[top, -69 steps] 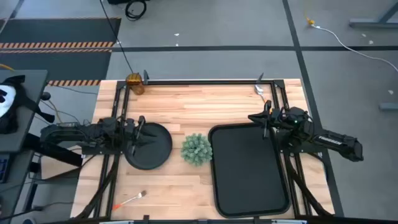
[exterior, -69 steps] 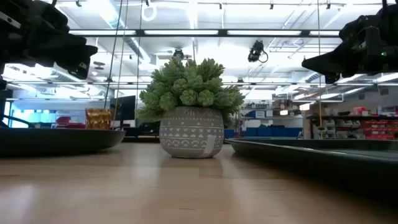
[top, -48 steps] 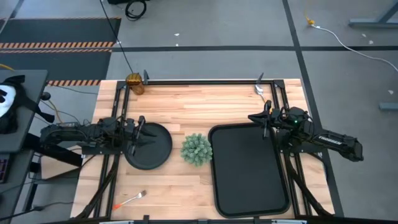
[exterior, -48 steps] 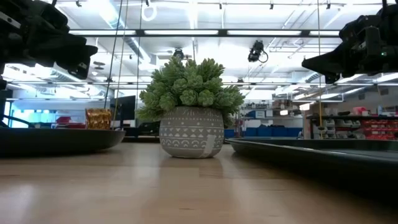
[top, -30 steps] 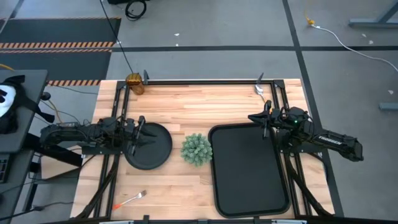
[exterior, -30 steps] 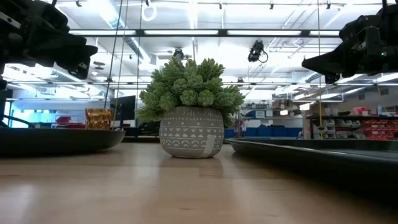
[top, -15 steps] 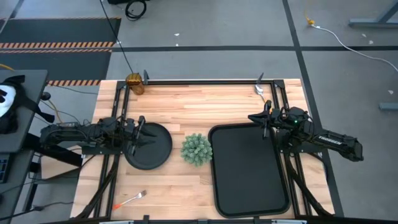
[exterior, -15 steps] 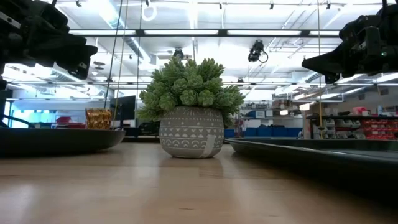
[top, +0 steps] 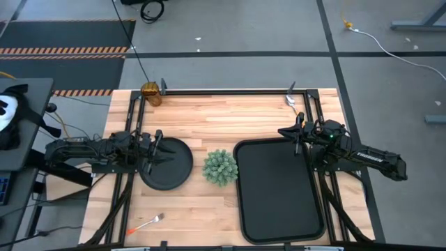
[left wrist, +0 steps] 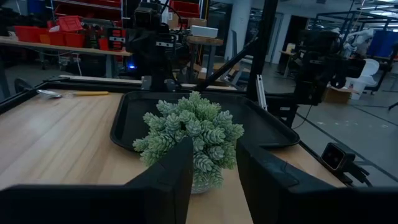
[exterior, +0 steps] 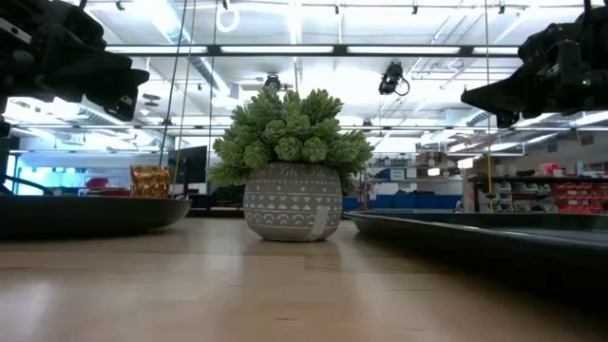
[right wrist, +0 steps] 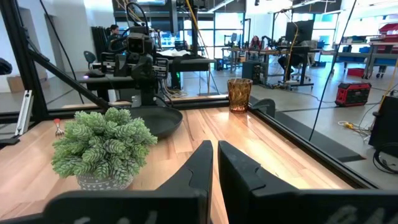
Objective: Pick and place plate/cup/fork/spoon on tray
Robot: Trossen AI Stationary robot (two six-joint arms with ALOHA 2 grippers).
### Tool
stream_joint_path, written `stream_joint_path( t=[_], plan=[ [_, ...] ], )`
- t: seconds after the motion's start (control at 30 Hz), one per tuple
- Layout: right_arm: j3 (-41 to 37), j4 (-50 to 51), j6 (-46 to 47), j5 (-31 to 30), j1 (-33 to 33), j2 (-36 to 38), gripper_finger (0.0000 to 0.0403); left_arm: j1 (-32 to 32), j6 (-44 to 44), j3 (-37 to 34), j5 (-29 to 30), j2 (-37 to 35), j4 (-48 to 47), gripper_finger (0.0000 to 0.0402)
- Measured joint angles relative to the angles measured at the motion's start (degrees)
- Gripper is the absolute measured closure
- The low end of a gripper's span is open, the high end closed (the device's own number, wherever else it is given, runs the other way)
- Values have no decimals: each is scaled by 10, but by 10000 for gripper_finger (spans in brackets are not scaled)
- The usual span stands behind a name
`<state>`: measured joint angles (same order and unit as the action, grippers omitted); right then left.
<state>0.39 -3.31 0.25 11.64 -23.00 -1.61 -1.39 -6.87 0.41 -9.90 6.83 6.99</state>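
The round black plate lies flat on the table at the left. My left gripper hovers above its left part, open and empty; its fingers frame the plant in the left wrist view. The black tray lies at the right. My right gripper hangs shut and empty above the tray's far right rim, its fingers nearly together in the right wrist view. The amber cup stands at the far left corner. A spoon lies by the far right corner. A fork with an orange handle lies near the front left.
A green ball-shaped plant in a grey pot stands between the plate and the tray, and fills the middle of the low view. A black frame rail runs along the table's far edge.
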Motion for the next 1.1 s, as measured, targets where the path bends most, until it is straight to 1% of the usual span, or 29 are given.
stream_joint_path(
  t=[0.37, 0.5, 0.57, 0.63, 0.73, 0.83, 0.97, 1.03, 1.1],
  plan=[
    [0, 0, 0, 1, -3, 0, 371, 0, 0, 0, 0, 0, 3, 273],
    [0, 0, 0, 1, -4, 0, 371, 0, -36, 0, 0, 0, 23, 273],
    [0, 0, 0, 1, -4, 0, 371, 0, -64, 0, 0, 0, 49, 273],
    [0, -1, -13, 0, -4, 0, 371, 0, -114, 0, 7, 0, 87, 273],
    [0, -14, -73, -20, -4, 0, 371, 0, -255, 0, 46, 0, 115, 270],
    [0, -21, -103, -31, -4, 0, 371, -1, -347, 0, 68, 0, 132, 267],
    [0, -32, -107, -32, -4, 0, 371, -1, -395, 0, 99, 0, 140, 267],
    [0, -58, -107, -33, -4, 0, 371, 0, -393, 0, 113, 1, 139, 267],
    [0, -103, -108, -47, -4, 0, 371, 0, -375, 1, 131, 5, 140, 268]
  ],
)
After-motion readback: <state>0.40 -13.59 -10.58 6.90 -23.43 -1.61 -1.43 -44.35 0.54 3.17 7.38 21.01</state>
